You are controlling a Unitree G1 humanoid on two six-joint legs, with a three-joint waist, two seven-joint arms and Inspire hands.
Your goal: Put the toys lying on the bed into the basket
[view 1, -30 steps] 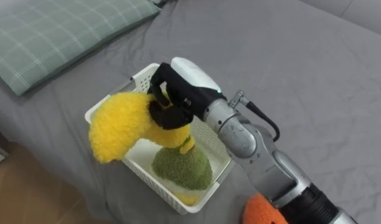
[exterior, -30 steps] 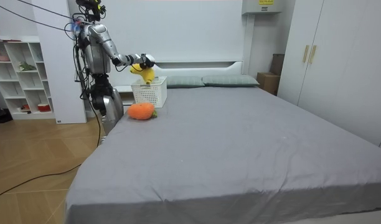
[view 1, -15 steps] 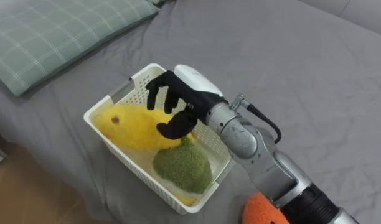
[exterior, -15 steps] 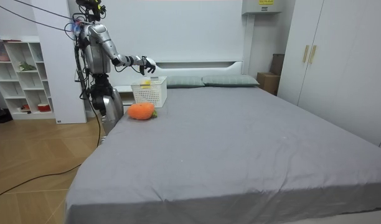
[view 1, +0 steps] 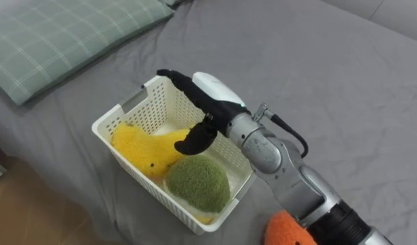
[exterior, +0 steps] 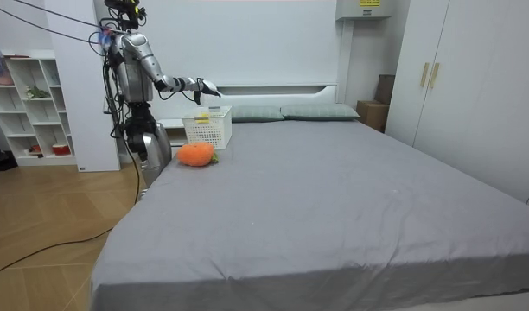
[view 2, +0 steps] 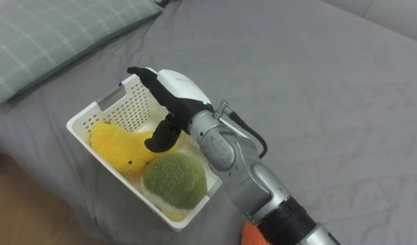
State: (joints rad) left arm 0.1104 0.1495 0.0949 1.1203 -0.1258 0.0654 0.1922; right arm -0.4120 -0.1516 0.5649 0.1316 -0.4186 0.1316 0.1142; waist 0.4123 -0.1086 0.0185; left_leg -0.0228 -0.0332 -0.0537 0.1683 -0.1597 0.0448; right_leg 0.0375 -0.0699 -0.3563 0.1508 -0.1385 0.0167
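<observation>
Item 1: R hand point(view 1: 207, 109). Arm enters from 5 o'clock. The hand hovers over the basket's far side, fingers straight and spread toward 10 o'clock, thumb hanging down. It holds nothing and is clear of the toys below.

Item 2: basket point(view 1: 124, 112). White, perforated, rectangular, sits on the bed near its edge. Contents, 2 pcs:
- yellow toy point(view 1: 144, 148), plush, lies in the 9 o'clock half and reaches toward the middle.
- green toy point(view 1: 198, 182), plush, round, in the 5 o'clock corner, touching the yellow one.

Item 3: orange toy point(view 1: 287, 231). Plush, on the bed outside the basket, at 5 o'clock from it, partly behind the forearm and cut by the frame's lower edge.

Item 4: pillow point(view 1: 65, 34). Pale green check, at 11 o'clock from the basket, apart from it.

Item 5: bed point(view 1: 331, 75). Grey sheet.

Room view: robot stands upright at the bed's side near the head end, R arm held out level over the basket.
</observation>
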